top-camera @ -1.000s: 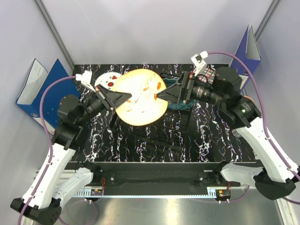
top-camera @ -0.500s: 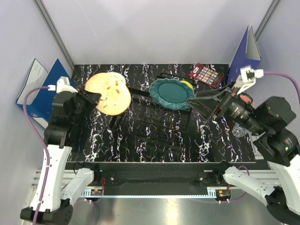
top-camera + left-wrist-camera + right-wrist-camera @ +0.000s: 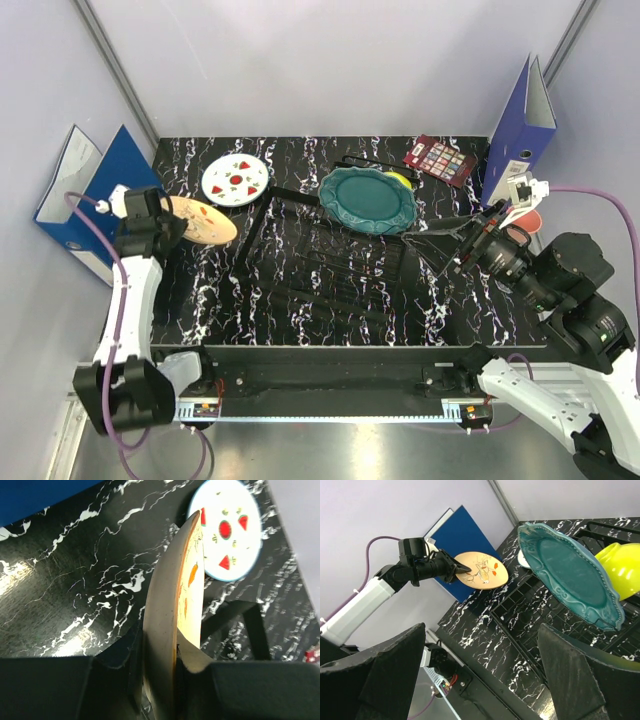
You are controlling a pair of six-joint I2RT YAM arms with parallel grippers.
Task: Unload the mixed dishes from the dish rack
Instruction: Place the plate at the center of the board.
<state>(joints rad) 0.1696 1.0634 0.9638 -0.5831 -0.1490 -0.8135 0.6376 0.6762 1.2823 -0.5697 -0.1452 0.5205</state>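
My left gripper (image 3: 178,222) is shut on the rim of the cream floral plate (image 3: 208,224) and holds it near the table's left edge. In the left wrist view the plate (image 3: 172,610) stands edge-on between the fingers. The white plate with red fruit marks (image 3: 236,181) lies flat on the table beside it. The teal scalloped plate (image 3: 368,200) leans in the black wire dish rack (image 3: 330,265), with the yellow-green bowl (image 3: 401,180) behind it. My right gripper (image 3: 452,237) is open and empty, right of the rack. The pink cup (image 3: 529,219) peeks out by my right wrist. The clear glass is hidden.
Blue ring binders stand at the left (image 3: 95,185) and at the back right (image 3: 522,110). A dark red box (image 3: 440,158) lies at the back right. The right wrist view shows the teal plate (image 3: 567,570), the bowl (image 3: 622,565) and the table's near edge (image 3: 485,680).
My left arm has carried the cream plate out of the rack area, left and down toward the table's left edge. My right gripper let go of it and drew back to the right.
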